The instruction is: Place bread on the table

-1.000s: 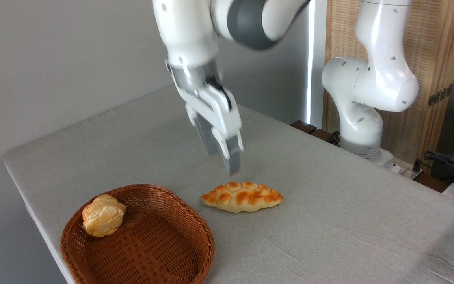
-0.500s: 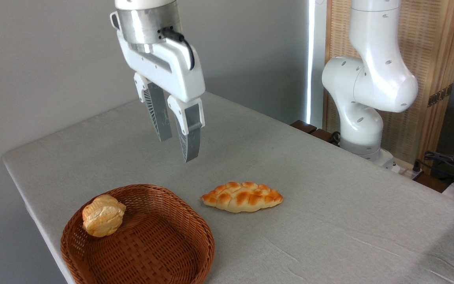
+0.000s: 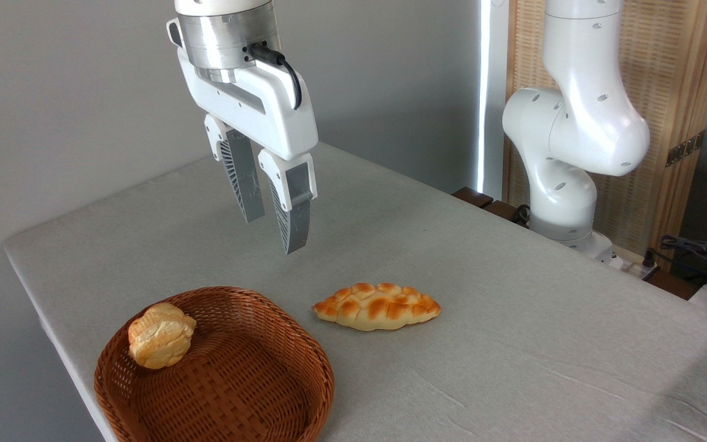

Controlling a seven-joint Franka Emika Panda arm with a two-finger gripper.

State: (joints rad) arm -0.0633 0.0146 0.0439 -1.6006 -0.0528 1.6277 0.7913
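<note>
Hand: white two-finger hand (image 3: 272,232), upper left of frame, fully open, empty.
Bread: golden braided loaf (image 3: 377,306), frame centre, flat on light grey cloth surface (image 3: 513,319).
Basket: brown wicker basket (image 3: 218,393), lower left, beside loaf.

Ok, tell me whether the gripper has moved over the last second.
Yes. The gripper has risen and swung left, from just above the braided loaf to hang high over the table, behind the wicker basket. The fingers are open, empty.

The table (image 3: 513,294) is a wide top under light grey cloth with rounded corners. The braided bread (image 3: 377,306) lies flat on it near the middle, and just left of the bread rests a brown wicker basket (image 3: 280,393).
</note>
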